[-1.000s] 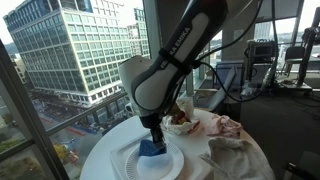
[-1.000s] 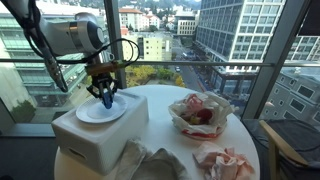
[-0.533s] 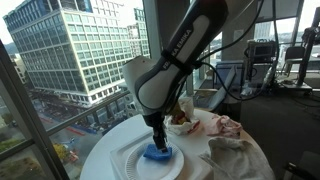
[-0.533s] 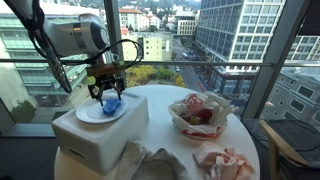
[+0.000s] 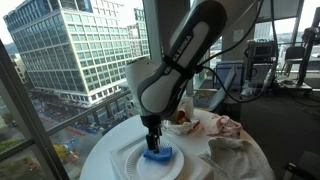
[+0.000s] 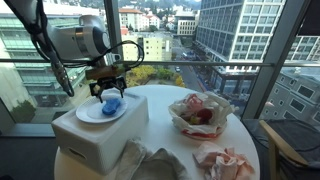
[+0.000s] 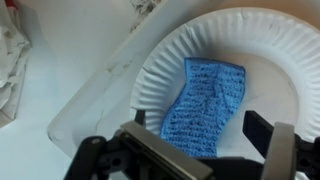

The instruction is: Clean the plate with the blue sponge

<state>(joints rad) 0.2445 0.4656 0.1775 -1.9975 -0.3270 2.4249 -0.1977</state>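
The blue rectangular sponge lies flat on the white paper plate (broad face down for wiping); the gripper hovers above, spread.

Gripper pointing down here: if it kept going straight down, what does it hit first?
The sponge. It lies flat on the plate, right under the open gripper, between its fingers. The plate comes only after it. The gap above the sponge looks small, but its depth is hard to judge.
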